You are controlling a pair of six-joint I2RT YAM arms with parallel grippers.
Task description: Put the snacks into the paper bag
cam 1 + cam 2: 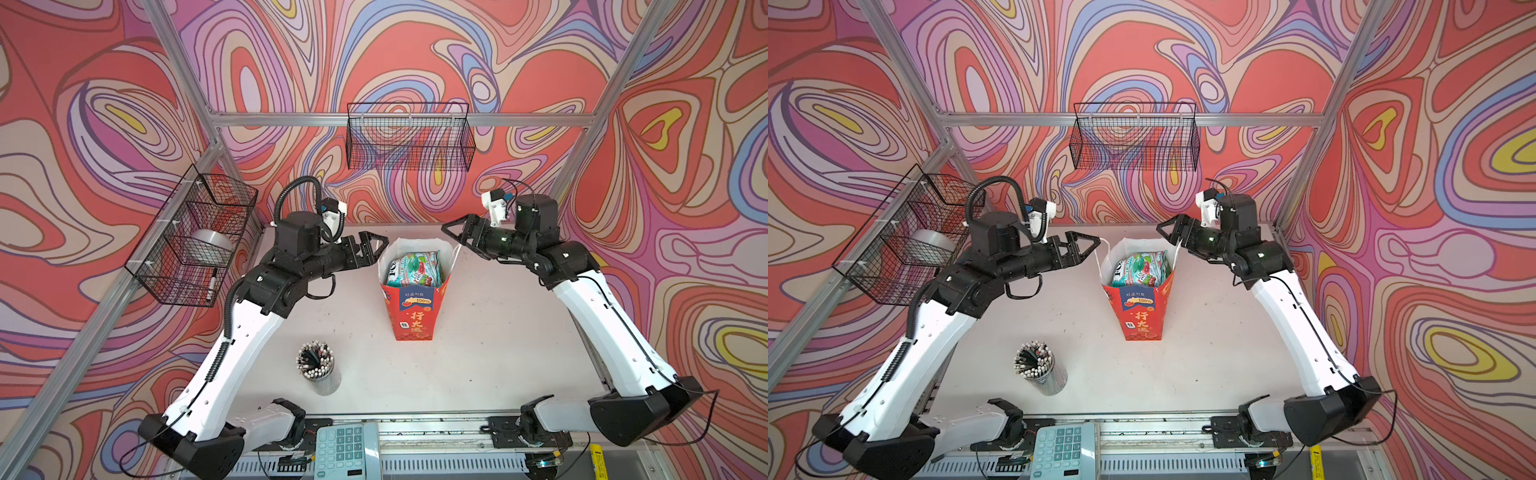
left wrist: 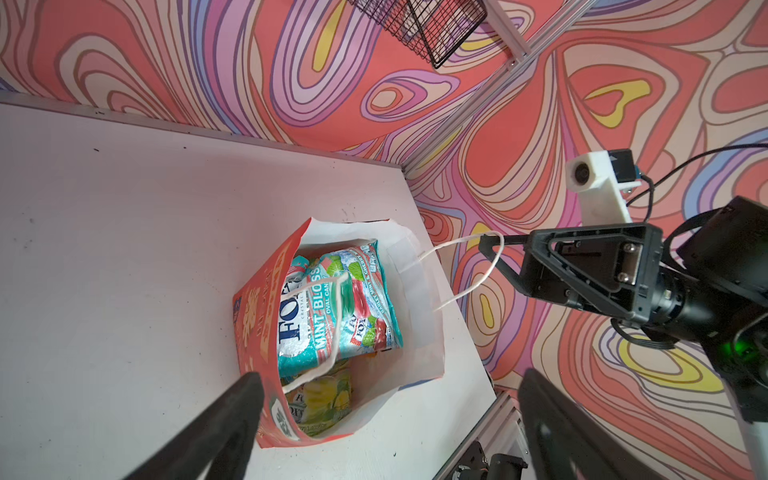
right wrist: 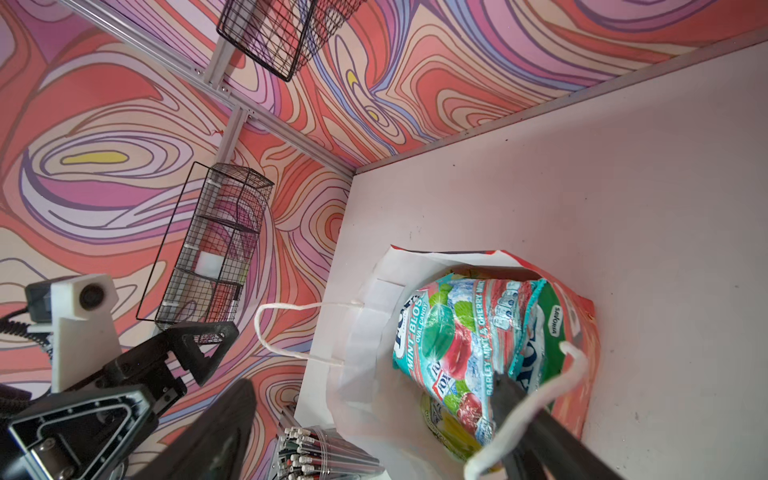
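Red-orange paper bag (image 1: 411,316) (image 1: 1142,311) stands upright mid-desk (image 1: 478,332), mouth open, white inside showing. The snacks (image 1: 415,268) (image 1: 1142,268) are inside it. No pouches lie loose on the desk in either top view. The top pouch is a teal FOX'S "Mint Blossom" pouch (image 2: 332,316) (image 3: 461,353). A yellow-green pouch (image 2: 324,399) sits under it, and a green pouch (image 3: 555,324) is wedged against the bag wall.

Left hand (image 1: 380,249) (image 1: 1092,249) is at the bag's left top edge with fingers wide apart and nothing between them. In the left wrist view both fingers (image 2: 245,407) straddle the bag mouth. The left cord handle (image 3: 266,332) sticks out free, near that hand's tip; contact is unclear.

Right hand (image 1: 451,237) (image 1: 1167,237) is at the bag's right top edge, fingers also spread, not clamped on anything. The right cord handle (image 2: 494,266) (image 3: 540,395) is looped over one finger (image 3: 536,419).

Clear pencil cup (image 1: 316,365) stands near the left front of the desk, well apart from the bag. Teal calculator (image 1: 345,451) lies at the front edge. A black wire basket (image 1: 409,137) hangs on the back wall. Another (image 1: 195,237) hangs on the left wall and holds a marker (image 1: 212,282).
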